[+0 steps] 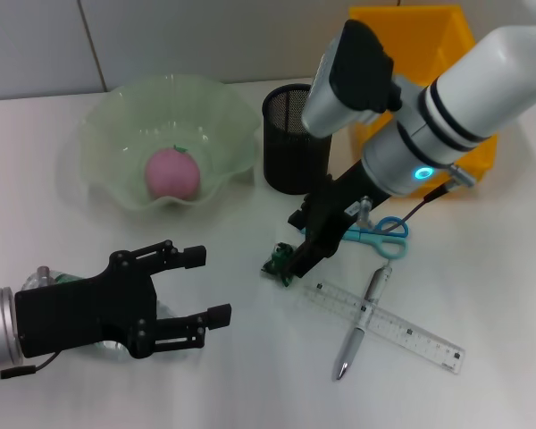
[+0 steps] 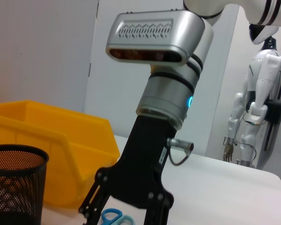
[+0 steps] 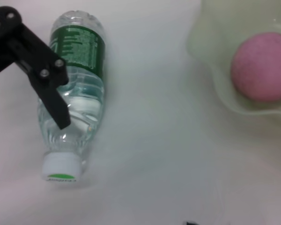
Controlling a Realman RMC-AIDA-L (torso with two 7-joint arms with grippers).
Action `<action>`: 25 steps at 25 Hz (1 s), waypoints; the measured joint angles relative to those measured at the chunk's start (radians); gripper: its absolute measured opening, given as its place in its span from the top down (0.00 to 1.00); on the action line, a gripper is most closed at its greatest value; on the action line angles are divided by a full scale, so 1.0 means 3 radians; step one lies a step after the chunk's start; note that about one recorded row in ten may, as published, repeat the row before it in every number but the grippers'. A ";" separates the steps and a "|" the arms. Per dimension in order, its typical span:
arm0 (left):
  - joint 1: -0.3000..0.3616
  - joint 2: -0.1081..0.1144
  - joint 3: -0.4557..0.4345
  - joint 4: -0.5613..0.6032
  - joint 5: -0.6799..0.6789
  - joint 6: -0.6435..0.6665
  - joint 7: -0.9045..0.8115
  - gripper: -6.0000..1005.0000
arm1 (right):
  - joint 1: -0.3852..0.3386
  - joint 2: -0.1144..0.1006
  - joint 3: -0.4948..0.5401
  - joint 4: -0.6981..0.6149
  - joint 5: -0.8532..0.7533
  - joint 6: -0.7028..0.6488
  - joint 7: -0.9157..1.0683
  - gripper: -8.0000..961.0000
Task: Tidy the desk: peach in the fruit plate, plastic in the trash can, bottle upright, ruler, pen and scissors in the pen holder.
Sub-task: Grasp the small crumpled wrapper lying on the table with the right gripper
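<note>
**Position of parts.** The right pincer (image 1: pixel 295 256) is down at the middle of the surface (image 1: pixel 482 295), its tip at a small green-and-dark scrap of plastic (image 1: pixel 273 264). It has not closed on the scrap. The left pincer (image 1: pixel 210 286) is released, both fingers spread wide. It hovers at the near left over the bottle (image 3: pixel 77 79), which lies on its side with the white cap (image 3: pixel 61 168) on.

**Governing relation.** The plastic lies directly at the right pincer's tip. The yellow trash can (image 1: pixel 424 49) stands behind that arm, on the far right. The right arm is the nearer of the two to both. The carry would run back and to the right, past the mesh pen holder (image 1: pixel 290 134).

**Other items.**
- The peach (image 1: pixel 171 172) sits in the fruit plate (image 1: pixel 116 107).
- The scissors (image 1: pixel 382 234) lie flat just beside the right pincer.
- The pen (image 1: pixel 363 322) lies flat across the ruler (image 1: pixel 411 335).

**Judgement.** The plastic is not yet in hand. The bottle and the three desk tools are not yet dealt with.
</note>
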 joint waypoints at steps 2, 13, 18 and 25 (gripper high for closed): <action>0.0000 0.0001 0.0000 0.0002 0.0000 0.0000 -0.0006 0.19 | -0.0012 0.0001 -0.0109 0.0039 0.0079 0.0110 -0.0015 0.19; -0.0019 0.0004 0.0000 0.0011 0.0000 0.0000 -0.0016 0.19 | -0.0011 0.0006 -0.0536 0.0219 0.0258 0.0494 -0.0043 0.22; -0.0020 0.0004 -0.0004 0.0012 0.0000 -0.0002 -0.0017 0.19 | -0.0016 0.0007 -0.0594 0.0252 0.0278 0.0577 -0.0058 0.23; -0.0025 0.0002 -0.0047 0.0012 0.0000 -0.0009 -0.0006 0.20 | -0.0018 0.0008 -0.0616 0.0280 0.0333 0.0618 -0.0060 0.24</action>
